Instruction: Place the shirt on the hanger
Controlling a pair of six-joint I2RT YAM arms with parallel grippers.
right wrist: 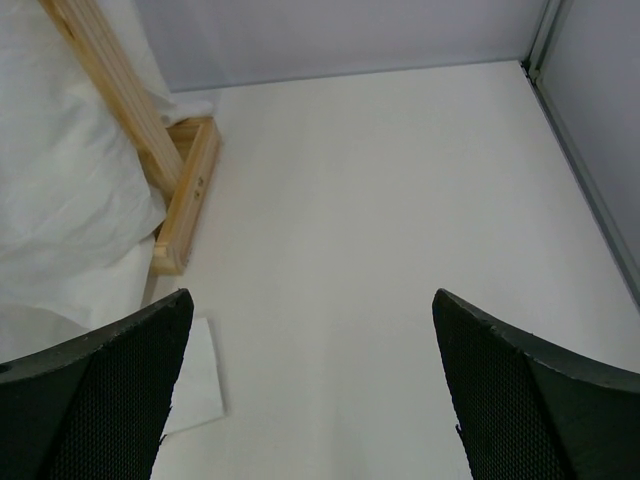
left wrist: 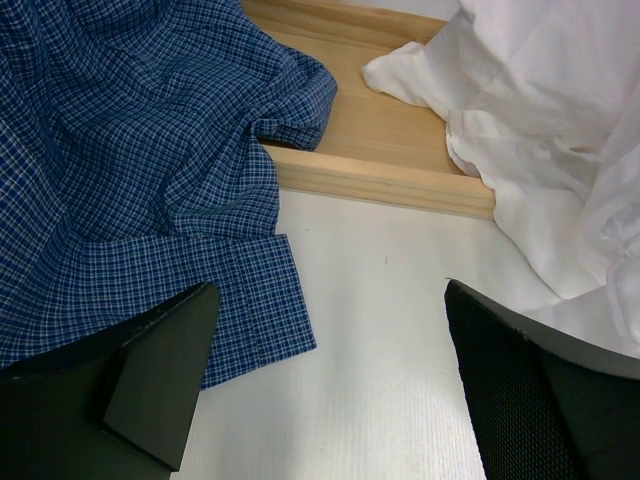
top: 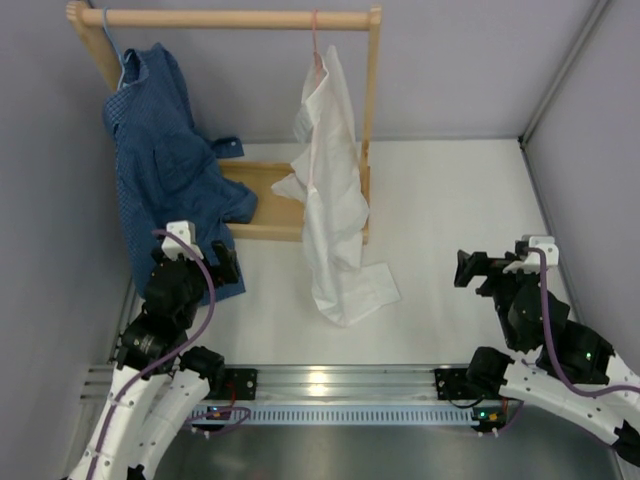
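Observation:
The white shirt hangs from the wooden rail on the pink wire hanger; its lower end lies on the table. It also shows in the left wrist view and the right wrist view. My left gripper is open and empty, raised at the front left, next to the blue shirt's hem. In its own view it holds nothing. My right gripper is open and empty at the front right, apart from the white shirt. In its own view only table lies between the fingers.
A blue checked shirt hangs on a pale blue hanger at the left end of the wooden rack. The rack's base lies across the back. Grey walls close the table at back and right.

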